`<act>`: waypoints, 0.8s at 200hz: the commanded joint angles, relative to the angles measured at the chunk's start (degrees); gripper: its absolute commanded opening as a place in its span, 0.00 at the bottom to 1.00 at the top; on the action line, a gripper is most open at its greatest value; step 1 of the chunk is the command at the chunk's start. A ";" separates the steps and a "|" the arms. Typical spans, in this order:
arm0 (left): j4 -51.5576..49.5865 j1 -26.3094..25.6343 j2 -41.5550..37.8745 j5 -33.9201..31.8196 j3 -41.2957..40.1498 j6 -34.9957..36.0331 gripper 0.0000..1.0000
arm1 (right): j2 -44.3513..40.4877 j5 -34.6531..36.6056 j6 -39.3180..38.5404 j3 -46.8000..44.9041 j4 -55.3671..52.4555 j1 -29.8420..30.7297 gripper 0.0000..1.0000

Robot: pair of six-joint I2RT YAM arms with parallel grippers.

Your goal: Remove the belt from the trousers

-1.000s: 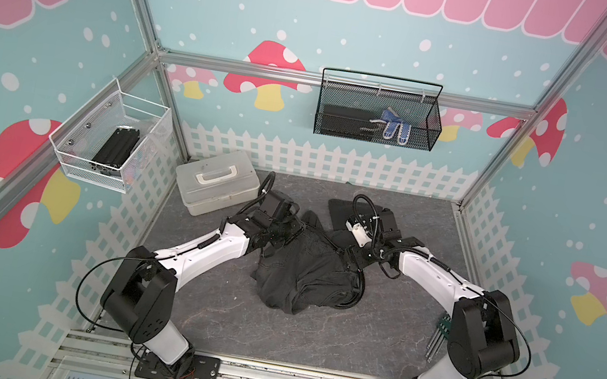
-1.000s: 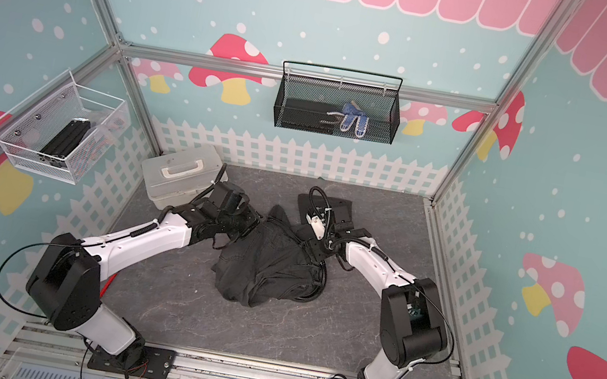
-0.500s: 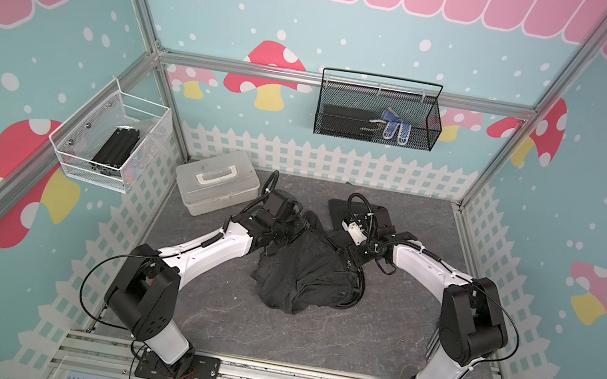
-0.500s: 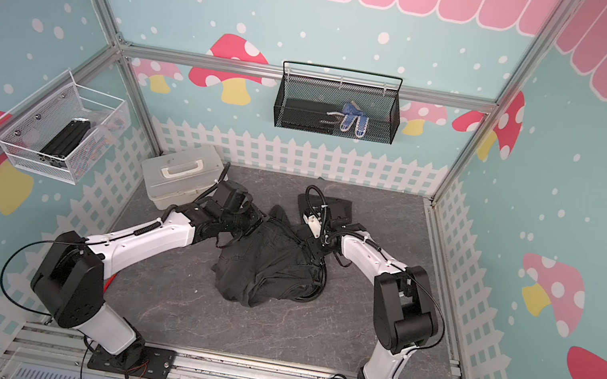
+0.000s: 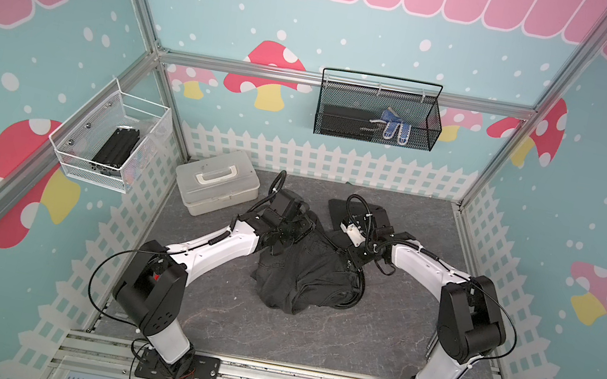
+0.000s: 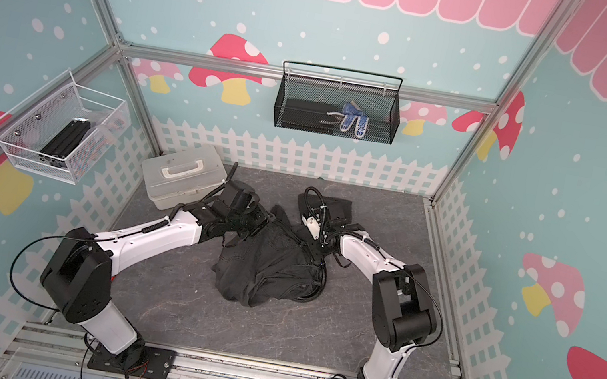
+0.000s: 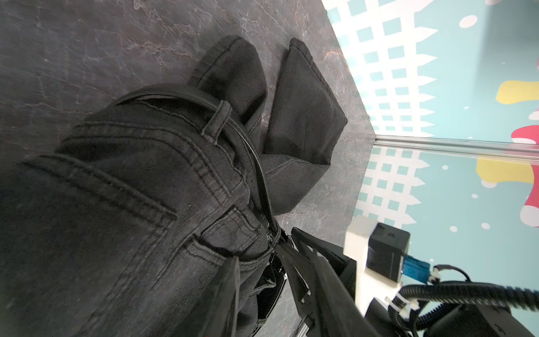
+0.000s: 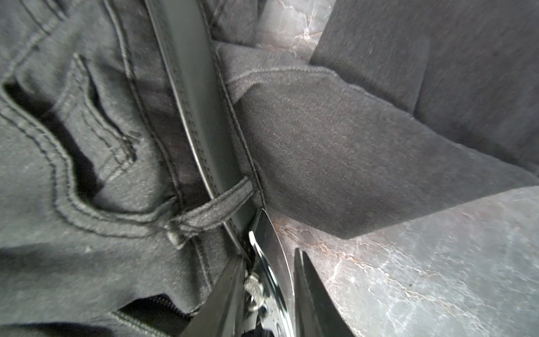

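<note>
The dark trousers lie crumpled mid-table, their legs reaching toward the back wall. The black belt runs through the waistband loops, and a loop of it bulges at the heap's right side. My left gripper is part open at the waistband fabric at the heap's back left. My right gripper sits at the back right, its jaws close on either side of the shiny buckle.
A white lidded box stands at the back left, just behind my left wrist. A black mesh basket hangs on the back wall and a white wire basket on the left wall. White fence panels edge the table.
My right gripper's jaws have narrowed around the buckle and the right arm's elbow has swung. The left arm and the trousers have hardly moved.
</note>
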 commanded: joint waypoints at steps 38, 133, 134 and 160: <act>0.12 -0.53 1.47 -0.39 2.55 -0.37 0.42 | 1.80 -2.75 -0.82 1.20 -0.74 0.07 0.15; 0.21 -0.62 2.92 0.57 3.52 0.43 0.42 | 1.63 -4.07 -0.34 2.74 -1.33 0.06 0.21; 0.23 -0.66 2.95 0.58 3.57 0.47 0.41 | 1.72 -4.03 -0.33 2.77 -1.35 0.07 0.22; 0.25 -0.68 3.39 0.94 3.71 0.59 0.42 | 1.76 -4.07 -0.44 3.65 -1.89 0.05 0.25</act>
